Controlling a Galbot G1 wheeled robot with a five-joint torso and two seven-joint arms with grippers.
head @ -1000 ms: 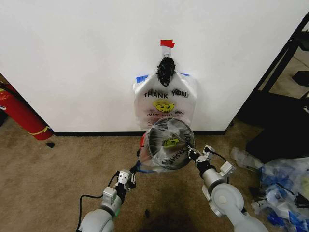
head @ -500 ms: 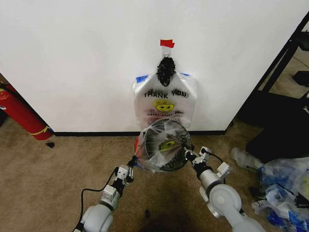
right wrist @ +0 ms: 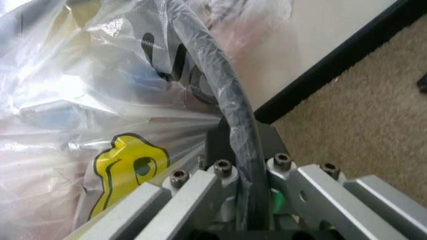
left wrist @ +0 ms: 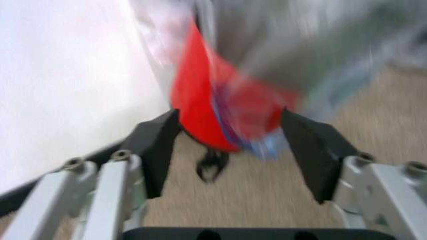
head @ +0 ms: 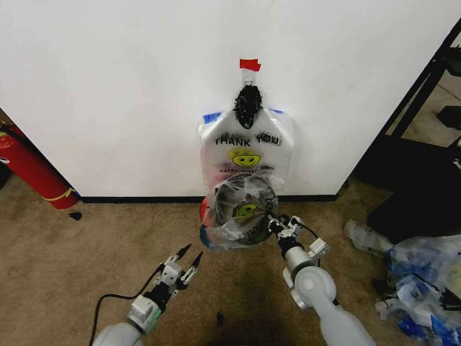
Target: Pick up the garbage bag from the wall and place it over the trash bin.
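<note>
- Garbage bag (head: pixel 243 216) is draped over the trash bin (head: pixel 232 210), plastic stretched across the rim, smiley print showing on top.
- Bin sits on the carpet (head: pixel 86 252) close against the wall (head: pixel 108 86), right below the bundle of same-print bags (head: pixel 245 151) hanging from a black knot (head: pixel 247 106) under a red tape tab (head: pixel 249 65).
- Right gripper (head: pixel 274 223) at the bin's right edge, jaws clamped on the garbage bag and the bin rim under it; right wrist view has the dark rim wrapped in plastic running between the fingers (right wrist: pixel 220 145).
- Left gripper (head: pixel 189 255) low over the carpet, just short of the bin's left side, jaws spread apart, holding nothing. Left wrist view: red base (left wrist: pixel 207 110) of the bin and bag plastic ahead of the open fingers (left wrist: pixel 160 145).
- Fire extinguisher (head: pixel 29 169) leans at the far left; heap of clear and blue plastic (head: pixel 410 274) on the floor at right.
</note>
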